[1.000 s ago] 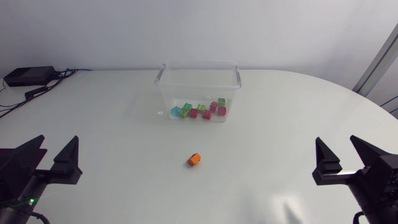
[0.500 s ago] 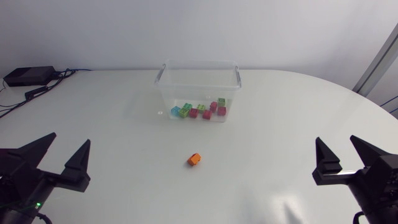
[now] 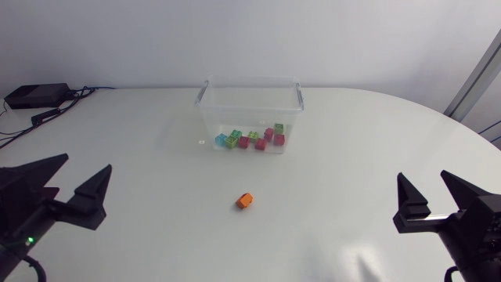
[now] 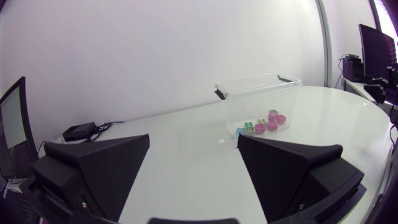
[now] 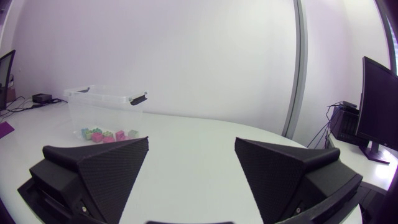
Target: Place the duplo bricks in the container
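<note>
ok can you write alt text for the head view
A lone orange brick lies on a white table, in front of a clear container that already holds a cluster of coloured bricks. The left tool and right tool, both open and empty, sit at the near corners, well away from it.

Left gripper, right gripper — both agape

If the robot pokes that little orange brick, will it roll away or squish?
Probably neither. The orange brick looks blocky with flat sides, so it should slide rather than roll. It looks like hard plastic, so likely stiff. It is much smaller than the container, so probably light and easy to knock askew.
</note>
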You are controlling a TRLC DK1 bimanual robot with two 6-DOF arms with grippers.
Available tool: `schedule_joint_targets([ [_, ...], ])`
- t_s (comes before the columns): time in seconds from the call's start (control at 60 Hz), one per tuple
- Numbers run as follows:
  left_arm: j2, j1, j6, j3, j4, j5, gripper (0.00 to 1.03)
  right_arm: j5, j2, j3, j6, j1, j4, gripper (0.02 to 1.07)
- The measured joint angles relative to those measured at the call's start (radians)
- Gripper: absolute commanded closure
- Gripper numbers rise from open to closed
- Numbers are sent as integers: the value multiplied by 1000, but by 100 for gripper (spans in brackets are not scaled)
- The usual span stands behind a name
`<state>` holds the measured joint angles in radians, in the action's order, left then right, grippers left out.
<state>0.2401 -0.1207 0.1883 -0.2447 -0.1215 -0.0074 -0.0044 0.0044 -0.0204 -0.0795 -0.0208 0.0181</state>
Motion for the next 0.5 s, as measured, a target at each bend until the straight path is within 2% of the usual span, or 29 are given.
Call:
schedule_joint_targets([
  [0.183, 265, -5, 0, -224, -155, 0, 4, 0, 0, 0, 0, 0, 0, 7],
  [0.383, 510, -89, -5, -385, -357, 10, 4, 0, 0, 0, 0, 0, 0, 7],
  [0.5, 605, -130, -23, -426, -413, 11, 4, 0, 0, 0, 0, 0, 0, 7],
])
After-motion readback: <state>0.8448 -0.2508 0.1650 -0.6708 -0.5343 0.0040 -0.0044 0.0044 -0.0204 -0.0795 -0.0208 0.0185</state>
